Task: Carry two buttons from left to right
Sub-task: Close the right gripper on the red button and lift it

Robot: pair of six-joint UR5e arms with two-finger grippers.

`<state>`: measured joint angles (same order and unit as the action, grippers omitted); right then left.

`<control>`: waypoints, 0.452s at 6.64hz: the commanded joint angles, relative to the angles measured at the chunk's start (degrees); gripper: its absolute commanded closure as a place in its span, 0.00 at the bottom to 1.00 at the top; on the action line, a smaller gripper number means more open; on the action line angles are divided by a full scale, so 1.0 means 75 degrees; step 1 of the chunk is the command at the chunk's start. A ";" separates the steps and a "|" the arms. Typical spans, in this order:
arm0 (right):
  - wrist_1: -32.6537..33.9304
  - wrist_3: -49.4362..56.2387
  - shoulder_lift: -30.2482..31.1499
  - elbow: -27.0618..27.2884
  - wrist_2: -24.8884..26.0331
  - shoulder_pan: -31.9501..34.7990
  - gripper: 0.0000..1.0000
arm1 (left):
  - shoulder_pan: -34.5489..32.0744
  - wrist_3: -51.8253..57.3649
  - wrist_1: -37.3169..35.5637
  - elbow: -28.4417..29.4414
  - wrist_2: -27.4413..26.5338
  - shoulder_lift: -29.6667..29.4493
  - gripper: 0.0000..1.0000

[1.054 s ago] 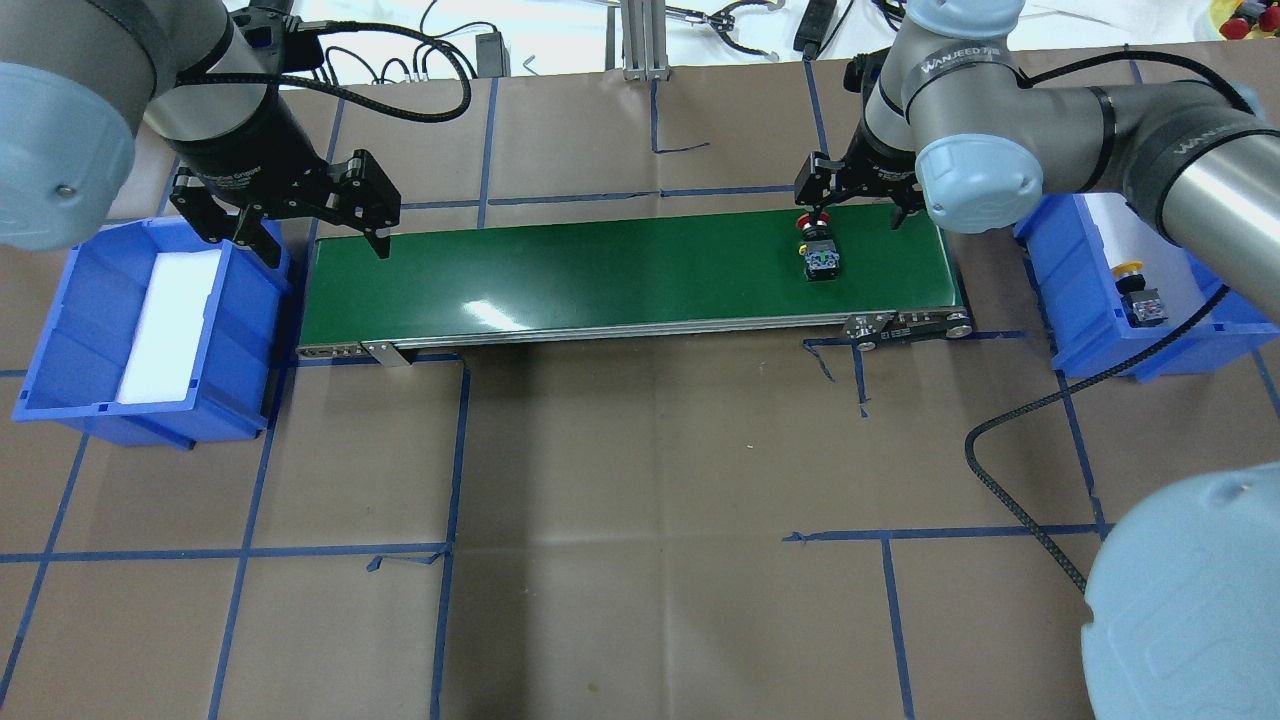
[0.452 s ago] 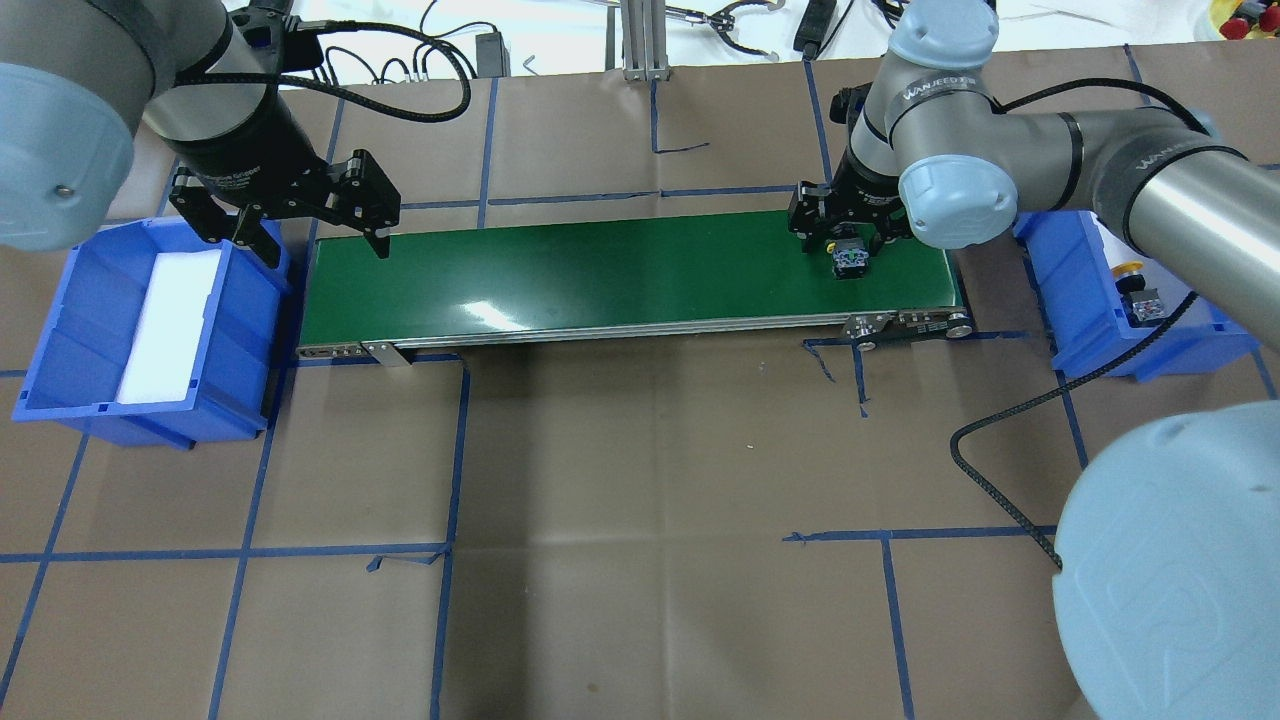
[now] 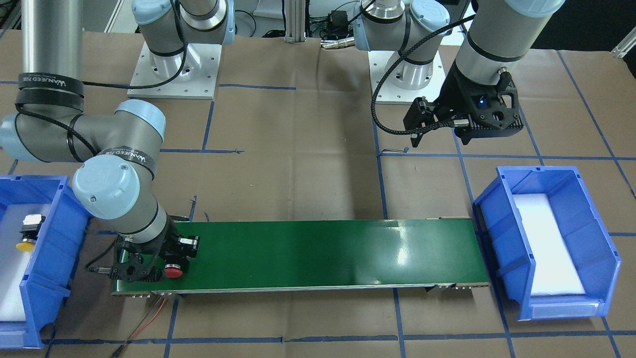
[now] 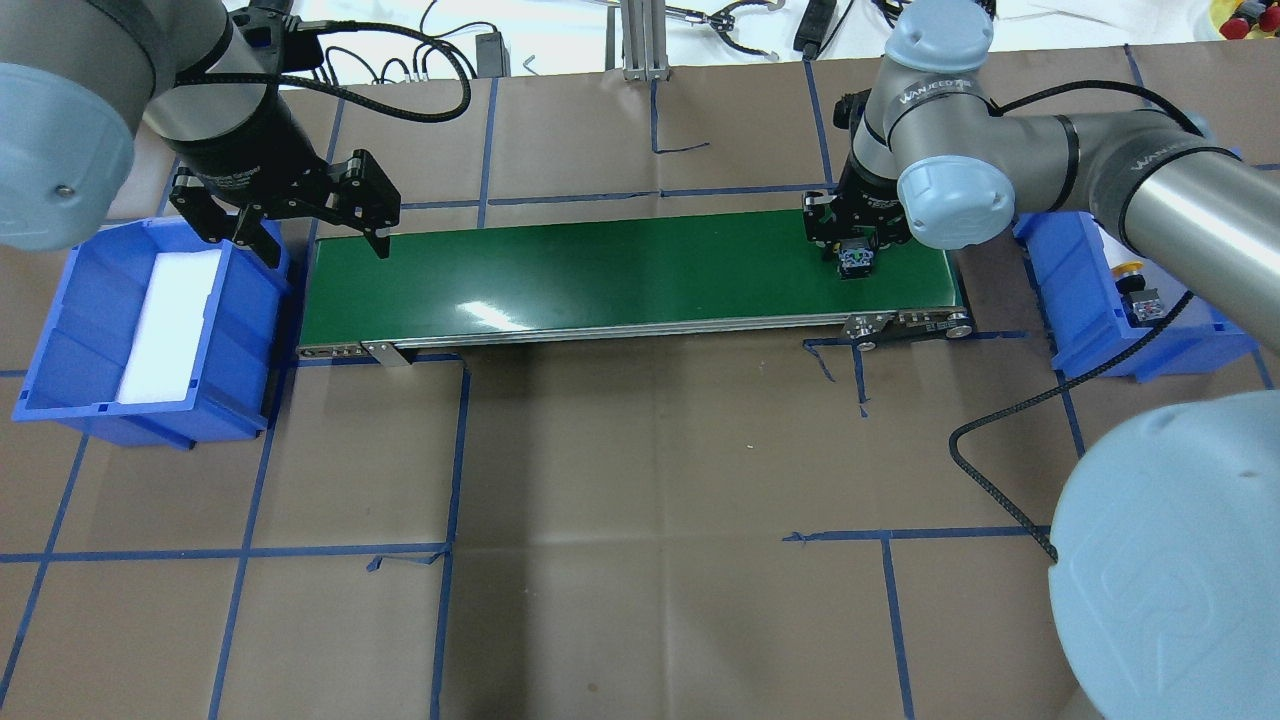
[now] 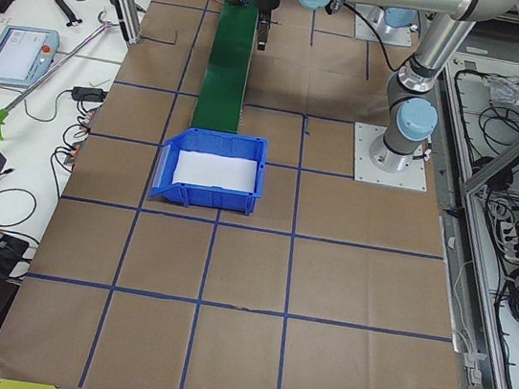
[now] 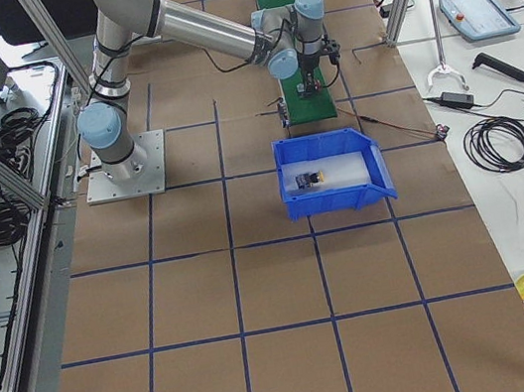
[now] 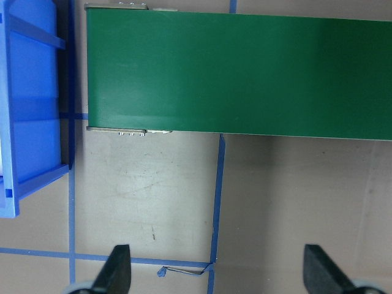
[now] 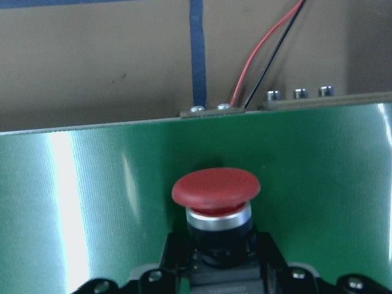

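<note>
The red button [image 8: 215, 187] [image 3: 173, 272] lies on its side at the right end of the green conveyor belt [image 4: 600, 270], its cap pointing away from the robot. My right gripper [image 4: 850, 240] is down on the belt and closing on the button's black body [image 4: 855, 260]. The yellow button [image 4: 1135, 285] lies in the blue right bin [image 4: 1060, 290], also seen in the front view [image 3: 27, 233]. My left gripper [image 4: 320, 240] hangs open and empty above the table beside the belt's left end, its fingertips [image 7: 116, 269] spread wide.
The blue left bin [image 4: 60, 330] with a white foam liner sits at the belt's left end. Red and black wires [image 3: 149, 313] trail from the belt's right end. A black cable [image 4: 1000, 430] loops over the table near the right arm.
The red button rode a little further right on the belt. My right gripper came down over it and began to close from wide open onto its body. The left arm stayed still.
</note>
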<state>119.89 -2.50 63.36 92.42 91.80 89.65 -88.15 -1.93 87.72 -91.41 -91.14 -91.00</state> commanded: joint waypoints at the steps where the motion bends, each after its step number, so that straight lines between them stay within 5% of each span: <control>1: -0.1211 0.0459 0.0246 -0.0786 0.0414 -0.0058 0.97 | 0.0000 0.0000 0.0000 0.0000 0.0000 0.0004 0.00; 3: -0.2444 0.1150 0.0515 -0.1596 0.0416 -0.0710 0.98 | 0.0000 0.0000 0.0000 0.0000 0.0000 0.0004 0.00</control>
<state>106.98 3.05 65.77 83.97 94.83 87.35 -88.16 -1.93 87.71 -91.41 -91.14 -90.96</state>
